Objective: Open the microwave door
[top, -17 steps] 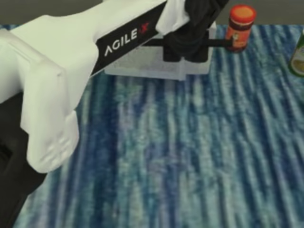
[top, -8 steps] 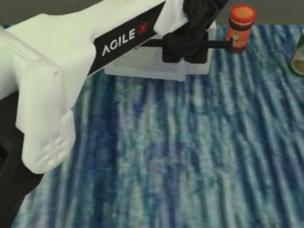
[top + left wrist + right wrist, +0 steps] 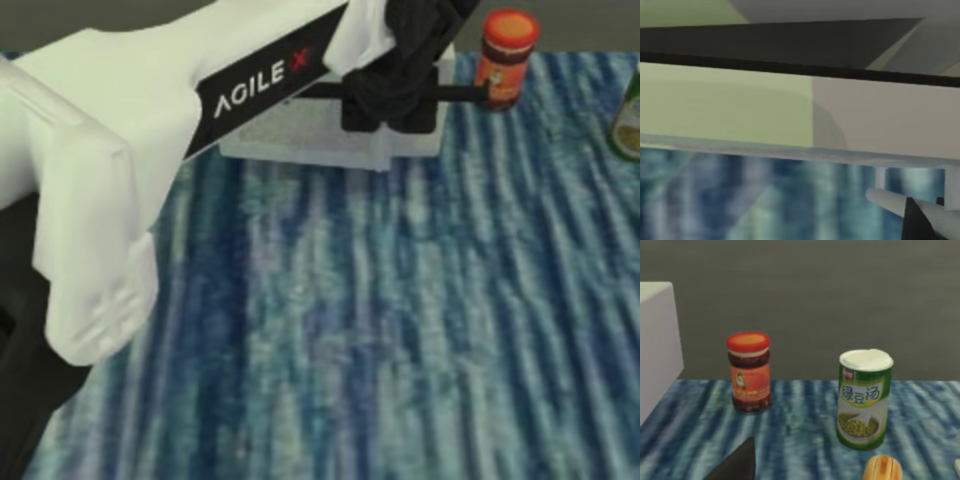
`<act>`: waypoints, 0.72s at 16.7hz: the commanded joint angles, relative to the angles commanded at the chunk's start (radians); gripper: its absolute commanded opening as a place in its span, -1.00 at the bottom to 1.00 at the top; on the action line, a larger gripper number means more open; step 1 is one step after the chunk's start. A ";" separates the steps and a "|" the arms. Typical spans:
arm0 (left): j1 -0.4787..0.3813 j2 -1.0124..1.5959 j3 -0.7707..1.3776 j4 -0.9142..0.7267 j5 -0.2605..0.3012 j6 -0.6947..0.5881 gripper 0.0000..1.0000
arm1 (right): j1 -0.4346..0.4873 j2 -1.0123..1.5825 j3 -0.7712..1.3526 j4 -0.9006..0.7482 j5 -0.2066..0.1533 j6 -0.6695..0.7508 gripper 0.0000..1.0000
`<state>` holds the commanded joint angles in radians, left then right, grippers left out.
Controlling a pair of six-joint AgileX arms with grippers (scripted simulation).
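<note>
The off-white microwave [image 3: 410, 150] stands at the table's far edge, mostly covered by my left arm. Its door [image 3: 300, 130], with the grey speckled window, faces the near side. My left gripper [image 3: 392, 100] hangs right in front of the microwave's right part. In the left wrist view the door panel [image 3: 880, 115] fills the upper part of the picture, and a white bar handle [image 3: 887, 201] stands off it. The dark tip of my left gripper [image 3: 914, 226] lies against that handle. My right gripper [image 3: 737, 465] shows only in its own wrist view, low over the cloth and away from the microwave.
A red-lidded sauce jar [image 3: 505, 55] stands just right of the microwave, and a green can [image 3: 628, 118] stands at the right edge. The right wrist view shows the jar [image 3: 749, 372], the can [image 3: 864, 399] and a bread roll [image 3: 882, 470]. A blue striped cloth [image 3: 400, 320] covers the table.
My left arm has shifted slightly to the left and back compared with a second ago. It has stayed almost still over the last half second.
</note>
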<state>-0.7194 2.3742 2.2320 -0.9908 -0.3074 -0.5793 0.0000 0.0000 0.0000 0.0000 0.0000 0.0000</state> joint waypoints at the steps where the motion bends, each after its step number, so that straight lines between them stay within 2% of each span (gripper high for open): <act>1: 0.000 0.000 0.000 0.000 0.000 0.000 -1.00 | 0.000 0.000 0.000 0.000 0.000 0.000 1.00; 12: -0.008 0.002 -0.002 0.004 0.007 -0.003 -1.00 | 0.000 0.000 0.000 0.000 0.000 0.000 1.00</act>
<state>-0.7275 2.3761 2.2303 -0.9864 -0.3004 -0.5825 0.0000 0.0000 0.0000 0.0000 0.0000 0.0000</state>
